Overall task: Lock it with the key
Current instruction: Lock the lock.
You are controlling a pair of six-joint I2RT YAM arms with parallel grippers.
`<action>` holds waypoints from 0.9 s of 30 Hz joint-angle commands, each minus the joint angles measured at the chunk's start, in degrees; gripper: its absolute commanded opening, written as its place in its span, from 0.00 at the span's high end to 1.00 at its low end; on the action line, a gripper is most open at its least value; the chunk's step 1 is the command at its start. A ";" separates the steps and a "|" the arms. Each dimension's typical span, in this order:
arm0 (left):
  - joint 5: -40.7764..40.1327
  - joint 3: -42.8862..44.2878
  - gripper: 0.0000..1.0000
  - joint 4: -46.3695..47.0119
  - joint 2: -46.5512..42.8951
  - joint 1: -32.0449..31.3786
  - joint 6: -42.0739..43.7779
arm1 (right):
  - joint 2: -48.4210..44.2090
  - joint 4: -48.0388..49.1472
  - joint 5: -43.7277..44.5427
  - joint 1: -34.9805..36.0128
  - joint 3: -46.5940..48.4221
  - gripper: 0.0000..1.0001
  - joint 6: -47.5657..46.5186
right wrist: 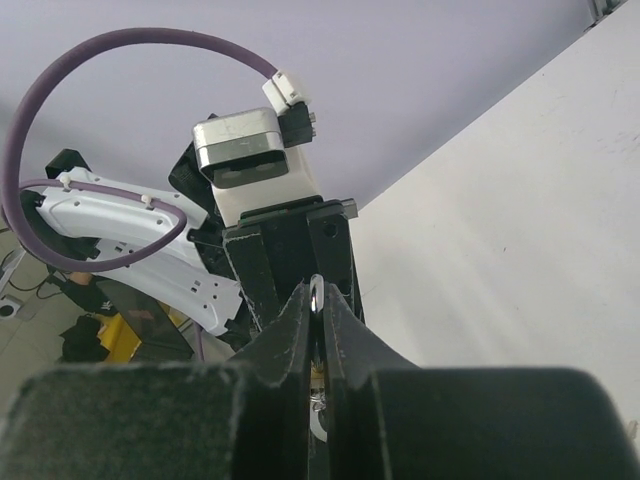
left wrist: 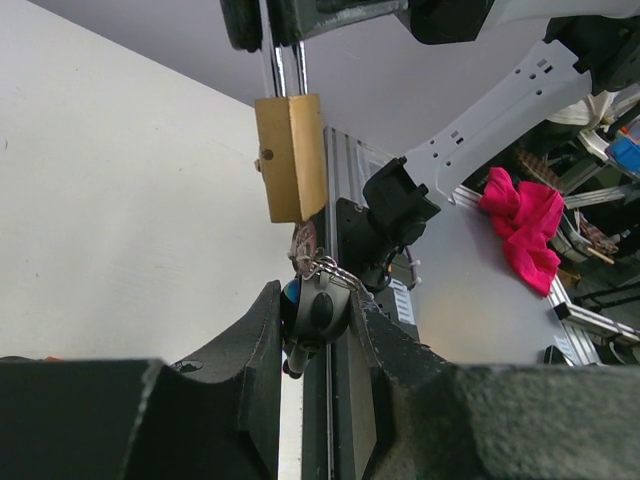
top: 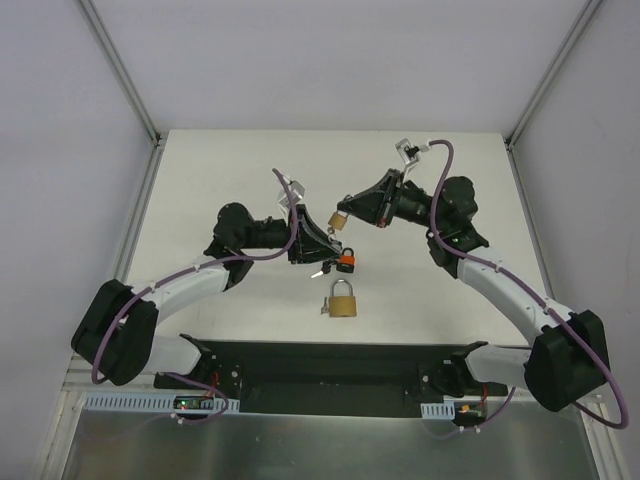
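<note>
A robot lab — a flat white table (top: 230, 170) sits inside plain pale walls (top: 60, 150) and thin silver metal posts (top: 118, 65). Near us, a black metal base plate (top: 330, 362) holds machine arms (top: 190, 280) with purple cables (top: 453, 152).

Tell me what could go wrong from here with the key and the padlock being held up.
The right gripper pinches the brass padlock only by its thin shackle, so the body may swing or twist when the key is pulled. The left gripper clamps the key by its rounded head with a loose ring attached; it may tilt and miss the lock.
</note>
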 commanded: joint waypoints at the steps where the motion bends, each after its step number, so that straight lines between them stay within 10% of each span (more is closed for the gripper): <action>1: 1.66 -1.52 1.00 0.56 -3.61 -0.23 1.26 | 0.51 2.28 -1.62 -0.19 3.22 0.99 -0.93; 27: -1.76 -9.52 1.00 -6.03 -8.97 -0.40 5.04 | 1.65 2.02 -1.62 -0.81 3.66 0.99 -0.66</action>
